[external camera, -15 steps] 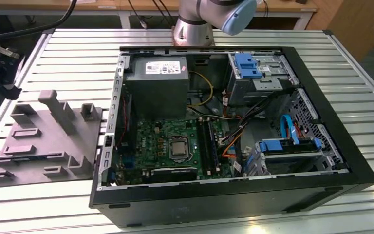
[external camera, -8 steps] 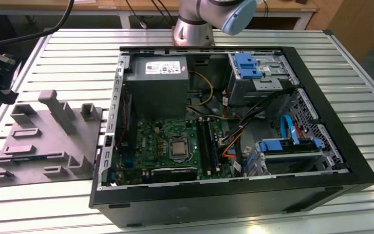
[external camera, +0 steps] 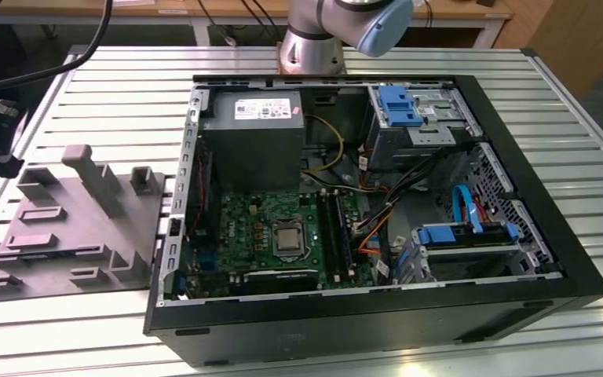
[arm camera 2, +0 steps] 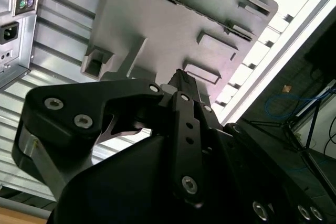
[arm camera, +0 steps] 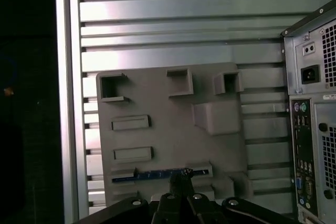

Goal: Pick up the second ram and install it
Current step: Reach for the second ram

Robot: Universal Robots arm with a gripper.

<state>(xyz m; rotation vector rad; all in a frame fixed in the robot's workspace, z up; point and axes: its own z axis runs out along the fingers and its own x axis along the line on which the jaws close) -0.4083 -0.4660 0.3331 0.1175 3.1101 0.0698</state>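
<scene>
The second ram (arm camera: 149,175) is a thin dark-blue stick lying in a slot near one edge of the grey holder tray (arm camera: 173,129). My gripper (arm camera: 181,178) hangs well above the tray, its black fingertips together off to one side of the stick and holding nothing. In the second wrist view the gripper (arm camera 2: 180,76) points down at the same tray (arm camera 2: 157,30). In the exterior view the tray (external camera: 82,236) lies at the exterior view's left of the open computer case (external camera: 385,318). The green motherboard (external camera: 249,228) with its long black slots (external camera: 331,228) lies inside the case.
The case also holds a grey power-supply box (external camera: 251,133), blue drive brackets (external camera: 401,106) and loose cables (external camera: 385,212). Its rear panel (arm camera: 315,129) with ports stands beside the tray. Everything rests on a slatted metal table (external camera: 574,118). The arm's base (external camera: 312,47) is behind the case.
</scene>
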